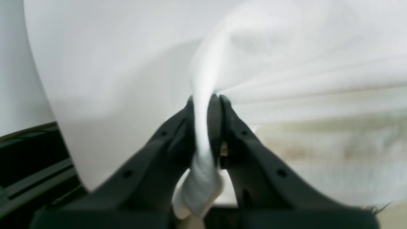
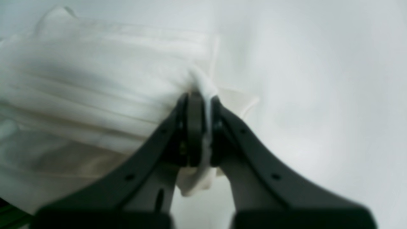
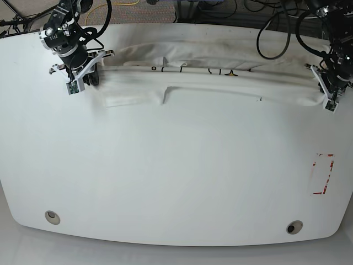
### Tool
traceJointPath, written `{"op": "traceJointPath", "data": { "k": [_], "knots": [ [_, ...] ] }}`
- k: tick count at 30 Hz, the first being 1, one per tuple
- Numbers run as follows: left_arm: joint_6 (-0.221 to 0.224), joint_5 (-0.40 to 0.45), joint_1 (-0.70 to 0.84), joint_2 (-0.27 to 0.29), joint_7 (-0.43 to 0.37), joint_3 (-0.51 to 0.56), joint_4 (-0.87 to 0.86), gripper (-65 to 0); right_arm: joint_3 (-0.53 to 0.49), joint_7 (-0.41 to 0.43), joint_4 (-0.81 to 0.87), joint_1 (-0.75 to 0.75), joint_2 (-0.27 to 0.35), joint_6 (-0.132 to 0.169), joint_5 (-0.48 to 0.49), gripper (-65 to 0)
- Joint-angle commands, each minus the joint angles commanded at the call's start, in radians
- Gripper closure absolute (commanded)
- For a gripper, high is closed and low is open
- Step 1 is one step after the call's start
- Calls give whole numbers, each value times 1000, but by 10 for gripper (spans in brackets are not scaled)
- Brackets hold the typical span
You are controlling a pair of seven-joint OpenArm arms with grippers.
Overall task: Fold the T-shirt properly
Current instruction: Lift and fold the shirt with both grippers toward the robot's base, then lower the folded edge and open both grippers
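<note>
Both wrist views show dark jaws pressed together on white cloth. In the left wrist view, the left gripper (image 1: 206, 98) pinches a bunched ridge of the T-shirt (image 1: 286, 73), with a wad of fabric pushed back between the fingers (image 1: 235, 127). In the right wrist view, the right gripper (image 2: 198, 97) is likewise clamped on a thin edge of the T-shirt (image 2: 95, 95), a small tuft hanging below the pinch.

From the base view, we see the left gripper (image 3: 330, 95) at the right end and the right gripper (image 3: 83, 74) at the left end of the T-shirt (image 3: 220, 80), which lies stretched in a long narrow band across the far part of the white table (image 3: 176, 176). Small dark marks run along its middle; we cannot tell what they are. A red marking (image 3: 322, 174) sits on the table near the right edge, well apart from the cloth.

We judge the shirt light, soft and limp: it creases under tension and will sag wherever unsupported. It looks unlikely to tear but could slip from a shallow pinch. We would hold it at the two ends, several layers deep, and keep even tension between the arms.
</note>
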Motion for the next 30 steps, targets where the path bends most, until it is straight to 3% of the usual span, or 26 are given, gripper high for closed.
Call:
{"op": "traceJointPath", "data": {
  "k": [9, 11, 14, 19, 21, 24, 30],
  "knots": [
    [0, 2, 95, -34, 2, 2, 0, 0, 0, 5, -6, -34, -6, 0, -11, 0],
    [0, 2, 112, -40, 2, 3, -2, -43, 0, 5, -6, -41, -15, 0, -12, -5],
    [0, 2, 127, -43, 2, 3, -2, -176, 0, 5, -6, -46, -23, 0, -12, -65],
    [0, 8, 129, -44, 2, 2, -2, -458, 0, 5, -6, -46, -41, 0, -12, -317],
    [0, 6, 129, -44, 2, 2, -2, -512, 0, 5, -3, -44, -49, 0, -12, -420],
    [0, 2, 126, -44, 2, 2, 2, -497, 0, 6, 2, -44, -54, 0, -3, -498],
    [0, -2, 114, -41, 31, 2, 49, -485, 2, 23, 3, -29, -54, 0, 23, -476]
  ]
}}
